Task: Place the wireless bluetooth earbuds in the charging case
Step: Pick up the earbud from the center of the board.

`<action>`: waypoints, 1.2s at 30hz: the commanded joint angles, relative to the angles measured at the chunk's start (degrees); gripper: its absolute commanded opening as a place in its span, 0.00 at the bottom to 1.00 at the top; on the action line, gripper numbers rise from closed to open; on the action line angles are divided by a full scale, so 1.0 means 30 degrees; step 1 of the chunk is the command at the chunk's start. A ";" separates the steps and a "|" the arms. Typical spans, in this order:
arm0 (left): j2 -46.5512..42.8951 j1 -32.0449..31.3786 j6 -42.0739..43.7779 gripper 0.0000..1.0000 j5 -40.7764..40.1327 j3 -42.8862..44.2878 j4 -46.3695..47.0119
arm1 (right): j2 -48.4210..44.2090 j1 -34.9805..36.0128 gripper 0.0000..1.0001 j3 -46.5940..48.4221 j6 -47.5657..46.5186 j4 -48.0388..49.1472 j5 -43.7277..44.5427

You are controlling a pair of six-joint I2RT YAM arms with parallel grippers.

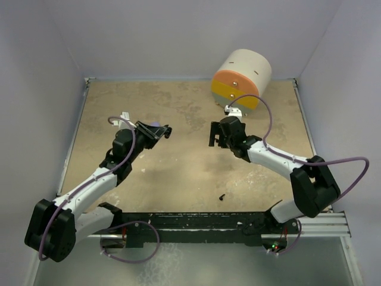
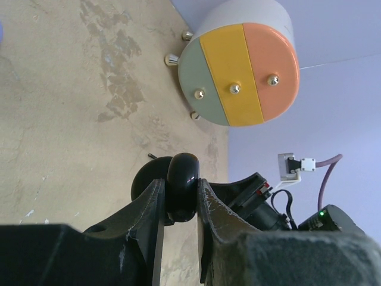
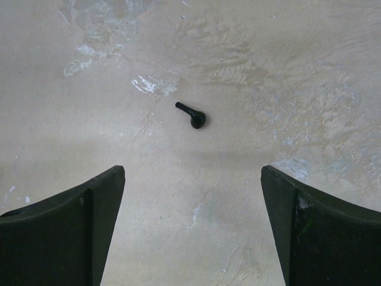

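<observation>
My left gripper (image 1: 162, 132) (image 2: 180, 186) is shut on the black, glossy, rounded charging case (image 2: 183, 179), held edge-on above the left middle of the table. A pale lilac bit (image 1: 156, 125) shows right beside that gripper; I cannot tell whether it is an earbud. The black earbud (image 1: 221, 196) (image 3: 191, 114), tiny with a short stem, lies alone on the table near the front edge. My right gripper (image 1: 215, 136) (image 3: 191, 174) hovers over the table's middle, jaws wide open and empty. In the right wrist view the black earbud lies just beyond the fingertips (image 3: 113, 179).
A large cylinder (image 1: 241, 80) (image 2: 238, 74) with a green, yellow and orange face and small metal knobs lies on its side at the back right corner. Pale walls close in the table on three sides. A black rail (image 1: 202, 223) runs along the near edge.
</observation>
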 commanded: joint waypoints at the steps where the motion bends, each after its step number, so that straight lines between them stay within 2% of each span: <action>1: -0.0080 0.0103 0.0024 0.00 0.0221 -0.0206 0.0984 | -0.0499 0.0062 0.97 -0.0277 0.0391 -0.0111 0.0382; 11: -0.0125 0.0112 -0.0047 0.00 0.0567 -0.0531 0.1066 | -0.1716 0.0135 0.96 -0.0781 0.0727 -0.0289 -0.0160; 14: -0.0117 0.0113 -0.0124 0.00 0.0769 -0.0564 0.0824 | -0.2025 0.0954 0.97 -0.0963 0.1873 -0.0844 -0.1021; 19: -0.0612 0.0089 -0.0293 0.00 0.1156 -0.0797 0.0216 | -0.2541 0.4528 1.00 -0.1301 0.6276 -0.2753 -0.0602; 27: -0.2811 0.0095 -0.0225 0.00 0.1712 -0.1773 -0.1466 | -0.4094 1.0428 1.00 -0.2477 1.5403 -0.6514 0.1799; 36: -0.4970 0.0094 -0.0075 0.00 0.2181 -0.2641 -0.3204 | -0.2230 1.6424 1.00 -0.2571 2.3805 -1.0646 0.2029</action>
